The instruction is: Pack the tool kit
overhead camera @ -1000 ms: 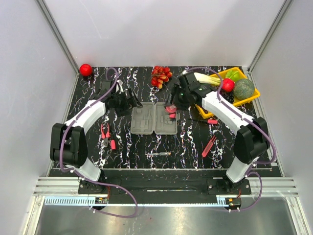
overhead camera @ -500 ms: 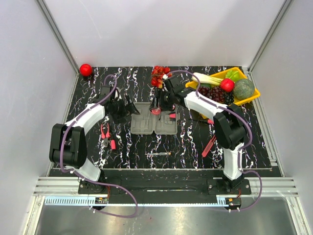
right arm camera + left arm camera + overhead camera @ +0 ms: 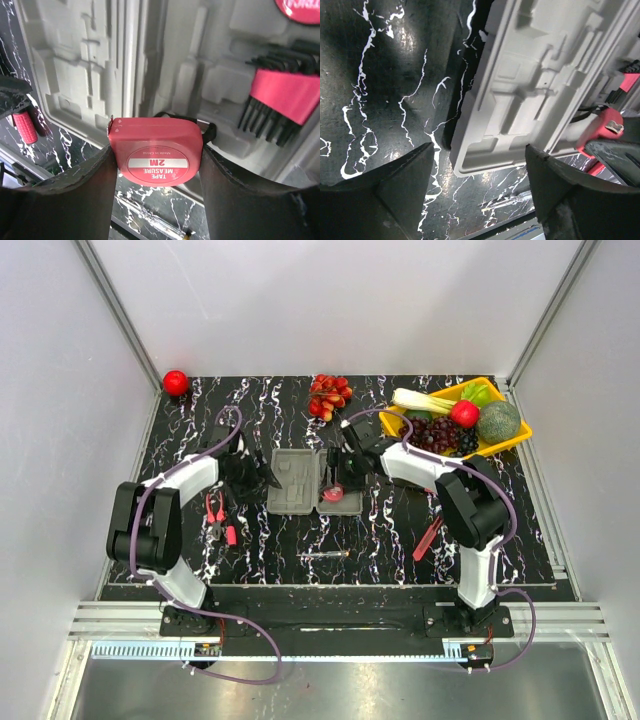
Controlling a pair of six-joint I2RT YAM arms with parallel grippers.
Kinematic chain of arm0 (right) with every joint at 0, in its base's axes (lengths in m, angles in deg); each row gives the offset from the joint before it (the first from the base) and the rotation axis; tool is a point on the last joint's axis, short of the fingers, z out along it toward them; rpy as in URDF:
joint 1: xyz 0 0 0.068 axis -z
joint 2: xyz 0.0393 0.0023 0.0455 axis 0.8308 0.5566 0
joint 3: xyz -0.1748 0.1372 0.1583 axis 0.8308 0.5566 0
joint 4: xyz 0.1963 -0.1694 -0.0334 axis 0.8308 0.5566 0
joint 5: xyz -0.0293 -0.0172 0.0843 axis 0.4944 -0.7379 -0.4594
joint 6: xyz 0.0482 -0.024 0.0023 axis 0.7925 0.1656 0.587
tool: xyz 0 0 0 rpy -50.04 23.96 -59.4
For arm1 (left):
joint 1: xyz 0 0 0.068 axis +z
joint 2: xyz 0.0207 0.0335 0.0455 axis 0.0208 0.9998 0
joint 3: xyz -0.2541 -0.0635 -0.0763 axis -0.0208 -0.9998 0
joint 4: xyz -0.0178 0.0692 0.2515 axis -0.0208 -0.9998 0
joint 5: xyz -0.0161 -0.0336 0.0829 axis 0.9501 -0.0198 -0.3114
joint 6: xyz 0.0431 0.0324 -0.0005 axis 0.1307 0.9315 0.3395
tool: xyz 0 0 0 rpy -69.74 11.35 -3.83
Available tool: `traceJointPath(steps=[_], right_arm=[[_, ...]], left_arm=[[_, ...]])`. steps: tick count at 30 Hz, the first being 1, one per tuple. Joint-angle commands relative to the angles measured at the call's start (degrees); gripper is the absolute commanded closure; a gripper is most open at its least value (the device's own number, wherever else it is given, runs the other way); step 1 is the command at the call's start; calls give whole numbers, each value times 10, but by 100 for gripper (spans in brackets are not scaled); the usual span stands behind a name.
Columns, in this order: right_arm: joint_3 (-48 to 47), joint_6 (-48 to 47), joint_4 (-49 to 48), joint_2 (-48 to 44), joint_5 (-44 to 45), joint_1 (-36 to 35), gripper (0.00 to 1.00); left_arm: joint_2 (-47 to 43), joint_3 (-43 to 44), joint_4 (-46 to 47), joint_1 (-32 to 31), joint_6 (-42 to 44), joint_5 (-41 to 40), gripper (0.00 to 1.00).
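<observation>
The right claw (image 3: pixel 156 167) is clenched on the red tape measure (image 3: pixel 156 150), directly above the near end of the right half of the open grey case (image 3: pixel 75 65), beside the hex keys (image 3: pixel 280 95). Its pocket probably lies straight below. The left claw (image 3: pixel 479 167), released, hovers at the case's left edge over the marbled bench (image 3: pixel 400 530).

Pliers (image 3: pixel 213 508) lie left of the case (image 3: pixel 292 485), screwdriver (image 3: pixel 325 555) before it, tape measure (image 3: pixel 157 156) over it.

Grey case (image 3: pixel 530 85), red tape measure (image 3: pixel 157 157), marbled table (image 3: pixel 380 100)

White-and-black arms (image 3: pixel 185 475), purple cables (image 3: pixel 240 681)
</observation>
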Motion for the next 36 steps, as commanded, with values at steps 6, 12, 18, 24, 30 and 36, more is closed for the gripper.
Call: traceJointPath(steps=[6, 12, 18, 24, 30, 36], right_arm=[[-10, -27, 65, -53, 41, 0, 66], [-33, -35, 115, -33, 85, -12, 66], [-38, -37, 138, -22, 105, -18, 66], [-33, -41, 139, -13, 113, -24, 65], [-40, -42, 162, -7, 155, -36, 65], [-39, -45, 170, -12, 197, -41, 65]], left_arm=[[49, -10, 12, 3, -20, 26, 35], [68, -20, 24, 3, -35, 48, 42], [79, -28, 33, 3, -44, 66, 46], [89, -28, 39, 3, -44, 83, 50], [94, -33, 41, 3, -51, 90, 53], [111, -41, 52, 3, -63, 106, 63]])
